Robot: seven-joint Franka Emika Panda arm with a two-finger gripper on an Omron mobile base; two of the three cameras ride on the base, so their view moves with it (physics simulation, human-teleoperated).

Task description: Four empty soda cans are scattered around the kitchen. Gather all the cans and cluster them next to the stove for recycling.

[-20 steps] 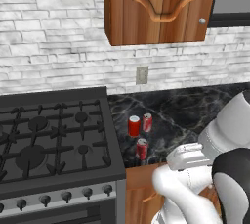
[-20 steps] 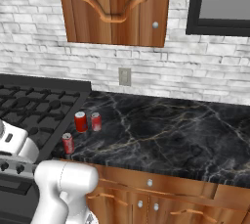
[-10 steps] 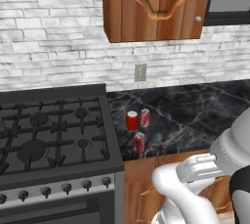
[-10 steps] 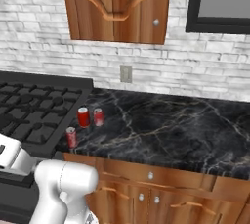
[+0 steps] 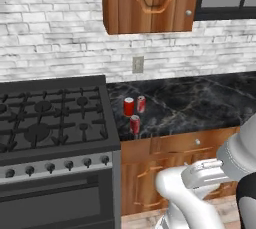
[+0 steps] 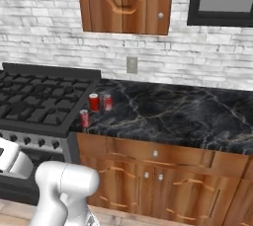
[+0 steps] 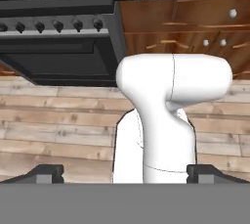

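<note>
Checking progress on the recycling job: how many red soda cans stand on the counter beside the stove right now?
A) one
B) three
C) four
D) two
B: three soda cans cluster on the black counter just right of the stove.

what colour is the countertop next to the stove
Black marble with pale veining, clearest in the right base view: countertop.

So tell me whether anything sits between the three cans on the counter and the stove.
Nothing visible does. The three cans stand on the black counter right beside the stove, with bare counter between.
</note>
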